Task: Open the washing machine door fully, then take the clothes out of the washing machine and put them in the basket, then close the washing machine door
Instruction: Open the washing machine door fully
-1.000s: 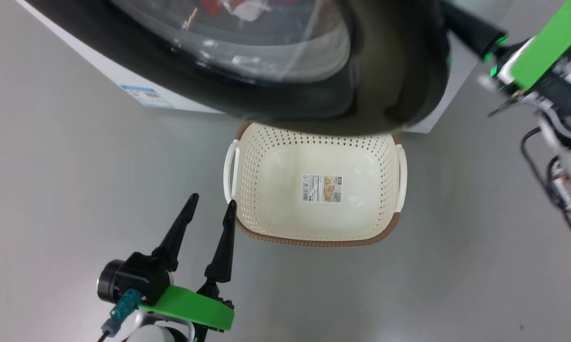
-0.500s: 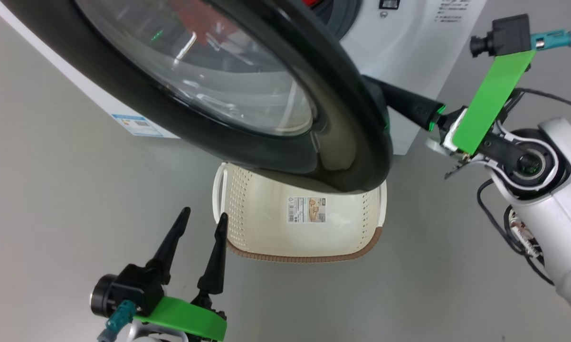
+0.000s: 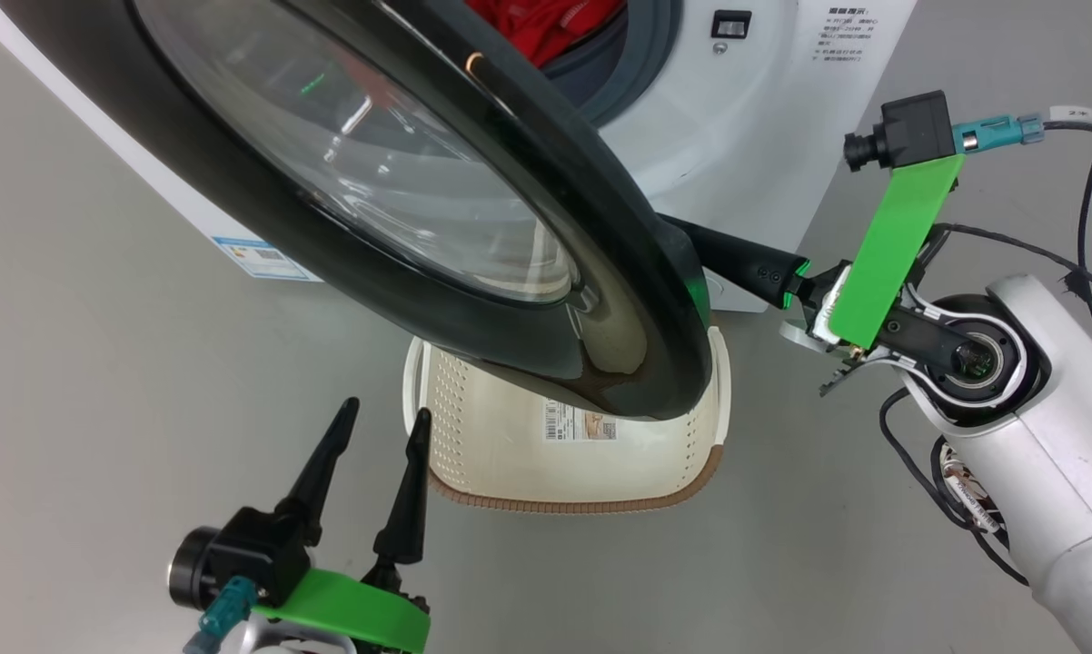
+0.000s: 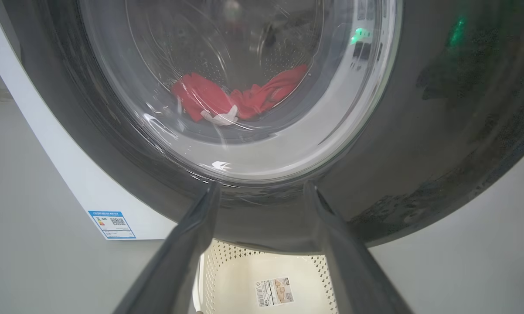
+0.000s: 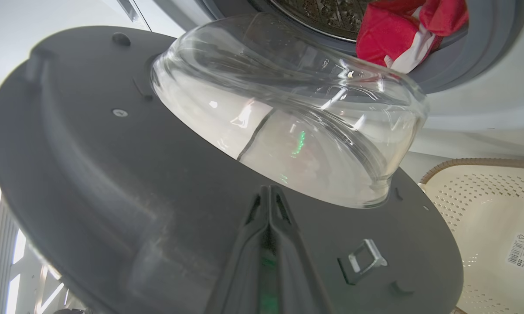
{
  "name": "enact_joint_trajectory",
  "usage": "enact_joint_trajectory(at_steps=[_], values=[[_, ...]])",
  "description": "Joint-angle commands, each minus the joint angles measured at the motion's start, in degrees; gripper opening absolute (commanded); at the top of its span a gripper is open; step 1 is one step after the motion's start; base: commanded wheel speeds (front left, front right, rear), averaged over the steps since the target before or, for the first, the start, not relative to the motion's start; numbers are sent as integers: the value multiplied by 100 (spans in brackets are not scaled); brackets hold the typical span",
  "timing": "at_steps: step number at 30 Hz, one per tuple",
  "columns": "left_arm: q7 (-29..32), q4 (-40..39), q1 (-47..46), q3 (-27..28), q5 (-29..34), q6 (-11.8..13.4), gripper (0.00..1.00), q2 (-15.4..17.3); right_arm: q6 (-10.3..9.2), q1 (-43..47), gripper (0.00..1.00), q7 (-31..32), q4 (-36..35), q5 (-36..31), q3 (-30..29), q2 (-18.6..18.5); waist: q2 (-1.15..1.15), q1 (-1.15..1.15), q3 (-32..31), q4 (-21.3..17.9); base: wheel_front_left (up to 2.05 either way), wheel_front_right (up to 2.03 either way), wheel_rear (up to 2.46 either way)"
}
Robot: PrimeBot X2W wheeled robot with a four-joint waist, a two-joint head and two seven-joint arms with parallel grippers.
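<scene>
The washing machine door [image 3: 264, 236], with its black rim and bulging glass, stands partly open and hangs over the far half of the basket [image 3: 564, 504]. My right gripper [image 5: 268, 192] is shut, its tips pressed together against the door's grey inner face [image 5: 113, 174]. From the head camera its fingers [image 3: 737, 259] reach behind the door's edge. Red clothes [image 3: 546, 27] lie in the drum of the washing machine [image 3: 764, 109], and they show through the glass as clothes [image 4: 240, 98] and past the bowl as clothes [image 5: 397, 30]. My left gripper [image 3: 385, 411] is open and holds nothing, low beside the basket's left handle.
The basket [image 4: 262, 270] stands on grey floor just before the machine, with a label on its bottom. A blue sticker [image 3: 260, 257] marks the machine's side. My white right forearm and its cables [image 3: 1037, 436] fill the right side. A metal latch [image 5: 366, 259] sits on the door's inner face.
The door has swung further open, so the drum opening and red clothes now show beside it. My right gripper moved with the door. The head camera shifted too. The left gripper kept its place.
</scene>
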Motion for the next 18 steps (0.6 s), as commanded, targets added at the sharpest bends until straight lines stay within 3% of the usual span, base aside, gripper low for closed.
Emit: enact_joint_trajectory(at_steps=[1,13,18], values=[[-69,-140,105,191,36,12,100,62,45,129,0,-10,-180,-65,-28,120,0,0,-14,0,0,0,0],[-69,-150,159,267,112,-55,100,62,45,319,2,-584,19,-472,-170,119,0,0,-170,-36,0,0,0],[-69,-136,213,371,177,-85,100,62,45,552,43,-862,30,-492,-212,86,0,0,-271,-120,0,0,0]])
